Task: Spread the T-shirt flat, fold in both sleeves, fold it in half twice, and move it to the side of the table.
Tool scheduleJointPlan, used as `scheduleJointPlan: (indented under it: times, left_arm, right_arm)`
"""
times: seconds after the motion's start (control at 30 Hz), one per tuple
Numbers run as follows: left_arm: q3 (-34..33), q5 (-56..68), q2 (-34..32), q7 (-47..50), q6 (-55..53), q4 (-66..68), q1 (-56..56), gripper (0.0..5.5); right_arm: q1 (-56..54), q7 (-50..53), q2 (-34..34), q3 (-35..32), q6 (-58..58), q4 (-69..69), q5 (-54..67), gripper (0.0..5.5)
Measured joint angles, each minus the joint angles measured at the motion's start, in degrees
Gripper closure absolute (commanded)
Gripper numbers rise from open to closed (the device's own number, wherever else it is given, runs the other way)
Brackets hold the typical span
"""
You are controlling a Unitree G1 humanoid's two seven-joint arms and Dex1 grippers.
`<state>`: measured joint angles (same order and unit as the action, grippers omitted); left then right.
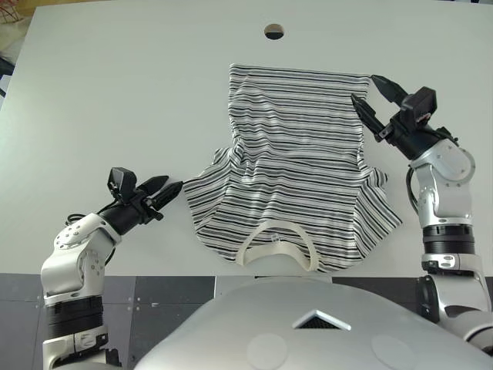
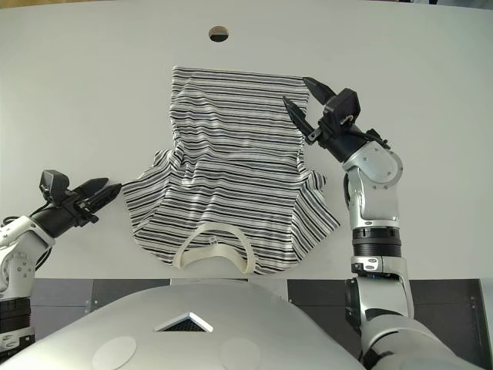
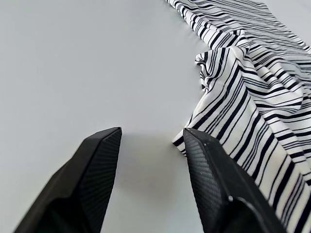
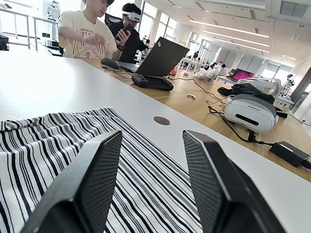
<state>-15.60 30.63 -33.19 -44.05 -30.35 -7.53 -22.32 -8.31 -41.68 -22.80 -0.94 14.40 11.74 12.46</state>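
Left eye view, with right eye and both wrist views: striped shirt point(image 1: 296, 162) on a white table point(image 1: 115, 92), collar point(image 1: 277, 250) towards the robot and hem point(image 1: 296, 72) at the far side. Hidden or unclear: the shirt's near edge below the collar is cut off. The right sleeve point(image 1: 379, 179) is spread out from the body of the shirt, so its outline is easy to make out. In the left wrist view the shirt runs out of frame. In the right wrist view the fingers cover the cloth nearest the camera. Surroundings: a round hole point(image 1: 274, 31) in the table lies beyond the hem, apart from the cloth. The right wrist view shows a wooden desk point(image 4: 201, 103) past the table's far edge, bearing a laptop point(image 4: 163, 53) and a white headset point(image 4: 250, 112). Tool and shirt: the left gripper point(image 1: 174, 183), fingers spread, lies low over the table at the outer edge of the left sleeve point(image 1: 204, 185). One fingertip overlaps the sleeve's corner in the left wrist view; contact cannot be told. The right gripper point(image 1: 363, 86), fingers likewise spread, is at the shirt's far right corner, raised and tilted, with striped cloth seen between its fingers in the right wrist view. Whether it touches the cloth cannot be told.
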Motion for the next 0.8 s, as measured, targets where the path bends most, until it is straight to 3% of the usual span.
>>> scheduleJointPlan:
  times: [0.13, 0.57, 0.8]
  left_arm:
    - [0.5, 1.0, 0.0, -0.1, -1.8, -0.6, 0.1, 3.14]
    - [3.8, 1.8, 0.1, -0.4, -2.6, -1.2, 0.4, 5.29]
    - [3.9, 1.8, -0.3, -1.5, -2.5, -1.1, 0.2, 5.36]
  right_arm:
    - [0.0, 0.1, 0.1, 0.1, 0.2, 0.1, -0.2, 3.16]
    - [-0.4, 0.7, 0.2, 0.3, 0.4, 0.9, -1.1, 3.16]
    - [-1.2, 1.0, 0.3, 0.6, 0.5, 1.3, -1.1, 3.16]
